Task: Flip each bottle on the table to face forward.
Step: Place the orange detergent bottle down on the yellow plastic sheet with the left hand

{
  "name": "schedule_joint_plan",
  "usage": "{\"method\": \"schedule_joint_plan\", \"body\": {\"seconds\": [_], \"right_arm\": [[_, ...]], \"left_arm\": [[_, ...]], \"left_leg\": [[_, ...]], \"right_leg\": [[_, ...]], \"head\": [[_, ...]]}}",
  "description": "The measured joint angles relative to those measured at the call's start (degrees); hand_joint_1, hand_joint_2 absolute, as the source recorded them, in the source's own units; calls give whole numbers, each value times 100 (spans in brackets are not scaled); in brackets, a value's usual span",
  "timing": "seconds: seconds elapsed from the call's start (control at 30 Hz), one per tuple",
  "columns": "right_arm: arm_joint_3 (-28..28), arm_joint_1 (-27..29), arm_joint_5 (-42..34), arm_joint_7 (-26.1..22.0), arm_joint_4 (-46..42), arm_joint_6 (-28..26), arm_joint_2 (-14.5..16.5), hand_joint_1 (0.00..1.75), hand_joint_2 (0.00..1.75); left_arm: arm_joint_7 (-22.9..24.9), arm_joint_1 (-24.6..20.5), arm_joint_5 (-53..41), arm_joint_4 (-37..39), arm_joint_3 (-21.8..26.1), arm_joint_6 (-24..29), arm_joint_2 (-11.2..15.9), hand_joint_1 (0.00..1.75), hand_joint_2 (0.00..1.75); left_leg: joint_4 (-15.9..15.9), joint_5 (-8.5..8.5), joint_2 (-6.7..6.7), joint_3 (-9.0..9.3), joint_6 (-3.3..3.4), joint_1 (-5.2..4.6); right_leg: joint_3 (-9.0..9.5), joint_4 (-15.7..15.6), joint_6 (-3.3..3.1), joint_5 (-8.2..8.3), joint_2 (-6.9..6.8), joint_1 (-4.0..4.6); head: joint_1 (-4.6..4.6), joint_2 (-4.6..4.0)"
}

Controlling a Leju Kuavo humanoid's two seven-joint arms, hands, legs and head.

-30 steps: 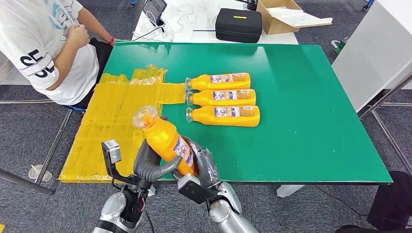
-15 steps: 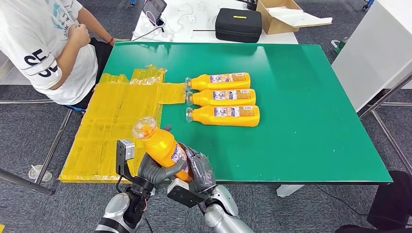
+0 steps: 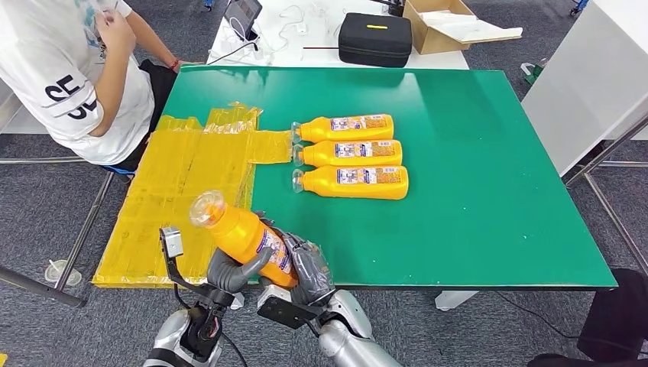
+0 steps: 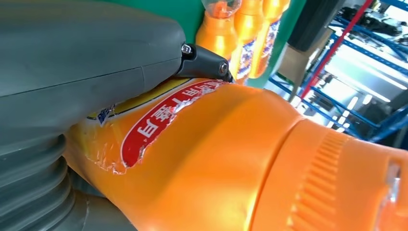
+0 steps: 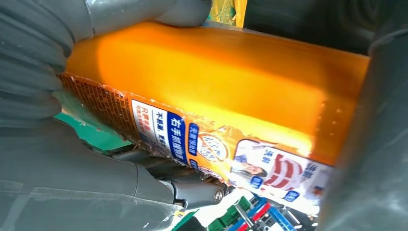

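Observation:
An orange bottle with a clear cap is held in the air over the table's near edge, its cap tilted up and to the left. My left hand grips its lower body from the left, and my right hand grips it from the right. The left wrist view shows the bottle close up under the grey thumb. In the right wrist view its label shows between grey fingers. Three more orange bottles lie side by side mid-table, caps to the left, labels up.
The green table has a crinkled yellow sheet over its left part. A person in a white shirt sits at the far left corner. Behind the table a white desk holds a black case and a cardboard box.
The held bottle has tipped further to the left and dropped slightly, with its cap swinging left. My right hand has kept its grip, and my left hand has closed on the bottle. The person has raised an arm.

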Motion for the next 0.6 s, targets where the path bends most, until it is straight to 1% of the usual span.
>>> {"method": "schedule_joint_plan", "body": {"seconds": [0.47,0.5,0.57,0.6], "right_arm": [[39,-45,15,23,-13,44,32,175,175],[39,-45,15,23,-16,46,33,161,175],[39,-44,15,22,-18,50,34,73,175],[39,-43,15,22,-19,51,36,30,131]], "left_arm": [[44,124,151,-268,77,-14,0,175,175],[44,130,151,-275,79,-14,0,175,175],[42,140,149,-289,83,-14,0,175,175],[32,143,136,-295,85,-13,0,175,175]], "left_leg": [[0,0,3,1,-1,0],[0,0,3,1,-1,0],[0,0,3,1,-1,0],[0,0,3,1,-1,0]], "right_leg": [[-1,0,0,0,2,0],[-1,0,0,0,2,0],[-1,0,0,0,2,0],[-1,0,0,0,2,0]], "head": [[1,0],[1,0],[1,0],[1,0]]}}
